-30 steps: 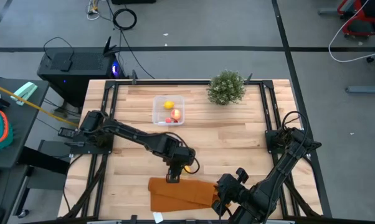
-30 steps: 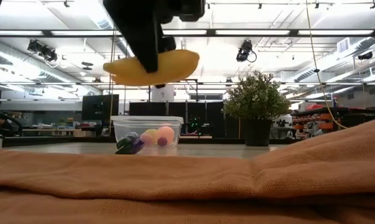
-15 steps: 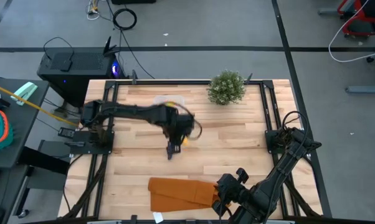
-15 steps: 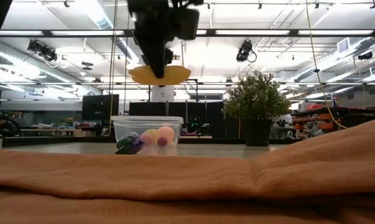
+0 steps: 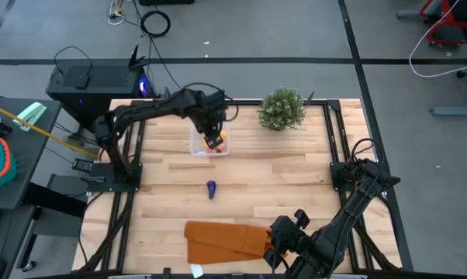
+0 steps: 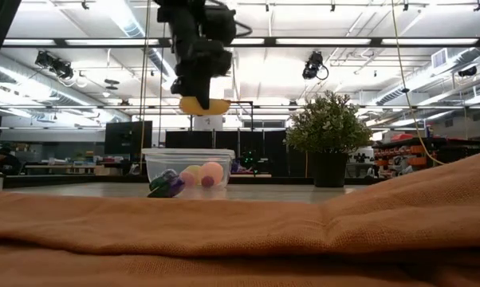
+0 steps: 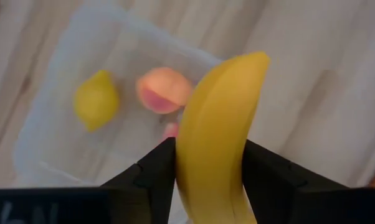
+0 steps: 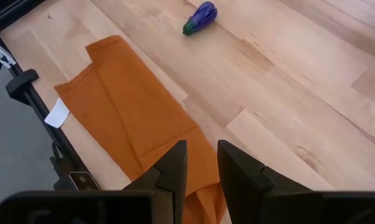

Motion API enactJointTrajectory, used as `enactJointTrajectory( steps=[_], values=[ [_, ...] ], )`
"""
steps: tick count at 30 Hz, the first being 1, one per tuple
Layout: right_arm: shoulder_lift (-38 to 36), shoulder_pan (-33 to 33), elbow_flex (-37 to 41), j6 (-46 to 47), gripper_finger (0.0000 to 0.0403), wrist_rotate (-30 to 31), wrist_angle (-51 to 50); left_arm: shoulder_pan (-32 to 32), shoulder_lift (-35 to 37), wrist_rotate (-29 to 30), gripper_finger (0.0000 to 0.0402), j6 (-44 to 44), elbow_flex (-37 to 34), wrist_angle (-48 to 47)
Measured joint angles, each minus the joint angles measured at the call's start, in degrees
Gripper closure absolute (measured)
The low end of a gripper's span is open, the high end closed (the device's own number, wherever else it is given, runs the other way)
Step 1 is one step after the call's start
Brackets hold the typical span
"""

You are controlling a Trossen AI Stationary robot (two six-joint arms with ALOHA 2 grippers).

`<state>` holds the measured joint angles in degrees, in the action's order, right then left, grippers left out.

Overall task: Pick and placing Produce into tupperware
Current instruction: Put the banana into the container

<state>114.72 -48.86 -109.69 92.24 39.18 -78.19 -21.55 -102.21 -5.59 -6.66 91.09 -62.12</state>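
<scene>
My left gripper [image 5: 212,139] hangs over the clear tupperware [image 5: 195,133] near the table's far edge, shut on the yellow banana [image 6: 204,105]. In the left wrist view the tupperware [image 7: 50,130] holds a lemon [image 7: 96,99], a red-peach fruit [image 7: 164,90] and a tiny red piece [image 7: 170,129]. The dark purple piece [image 5: 211,188] lies on its side on the bare wood in mid-table. My right gripper [image 5: 272,246] waits at the near edge over the cloth, open by a narrow gap [image 8: 202,146]. My left gripper pinches the banana between its two fingers [image 7: 151,171], around the banana's middle [image 7: 206,155]. The fingers come from above, pointing down, and lie across it. The banana is lifted clear, roughly level below the fingers, above the tupperware's opening [image 6: 188,151].
An orange-brown folded cloth [image 5: 226,242] lies at the near edge and fills the low view's foreground [image 6: 240,231]. A green bushy plant in a dark pot [image 5: 282,108] stands to the right of the tupperware. Bare wood lies between the cloth and the tupperware.
My left gripper has carried the banana from just beyond the cloth toward the table's far edge, over the purple piece, and now holds it above the tupperware. It has stayed shut on the banana. The purple piece and the fruits in the tupperware have not moved.
</scene>
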Motion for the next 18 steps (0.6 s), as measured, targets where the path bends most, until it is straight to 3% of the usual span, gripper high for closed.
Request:
enactJointTrajectory(
  steps=[7, 12, 18],
  values=[
    [0.0, 0.0, 0.0, 0.64, 0.0308, 0.0, 0.0, -4.57, 0.0, 3.32, 0.0231, -4.1, 0.0, -0.37],
    [0.0, 0.0, 0.0, 0.67, 0.0308, 0.0, 0.0, -6.45, -0.04, 5.83, 0.0238, -15.48, -1.64, 1.71],
    [0.0, 0.0, 0.0, 0.87, 0.0308, 0.65, 0.0, -5.58, -0.09, 5.71, 0.0224, -22.15, -7.07, 6.15]
  ],
)
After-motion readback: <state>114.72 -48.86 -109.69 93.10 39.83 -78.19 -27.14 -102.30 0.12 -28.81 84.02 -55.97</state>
